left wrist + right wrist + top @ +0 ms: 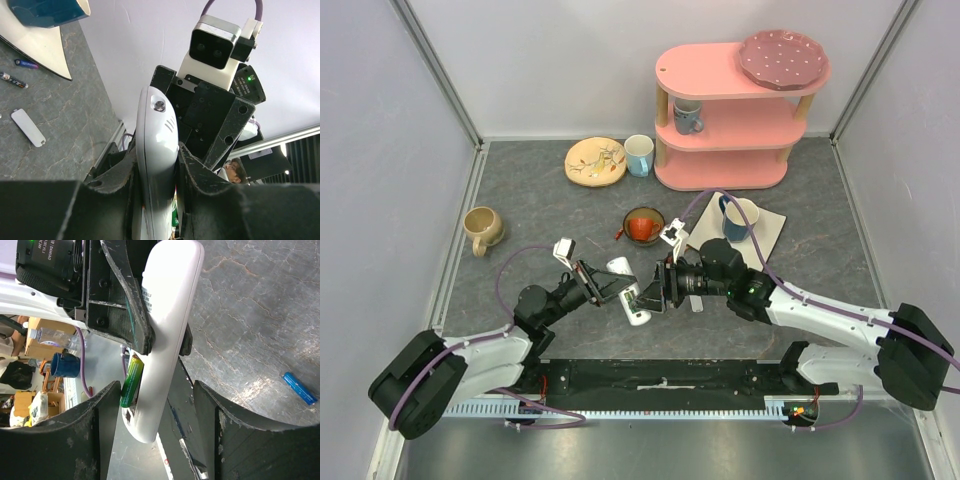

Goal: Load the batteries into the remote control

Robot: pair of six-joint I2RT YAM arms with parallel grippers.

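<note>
Above the tabletop (pixel 520 200), the left end effector (pixel 157 161) clamps the remote (pixel 156 145); the right end effector (pixel 156 390) stands open, jaws flanking the remote's free end, where a green battery (pixel 132 381) rests at its slot. A blue battery (pixel 299 388), white cover (pixel 28 127) and bowl (pixel 628 220) lie nearby.

- Top external: high above and behind both arm bases (pixel 415 380), angled down over the whole table (pixel 520 190).
- Left wrist: close-up along the remote control (pixel 156 145), facing the right wrist camera (pixel 214 47).
- Right wrist: close-up from the opposite side, table surface beyond.
- Shared by all three: that remote control, mid-table.
</note>
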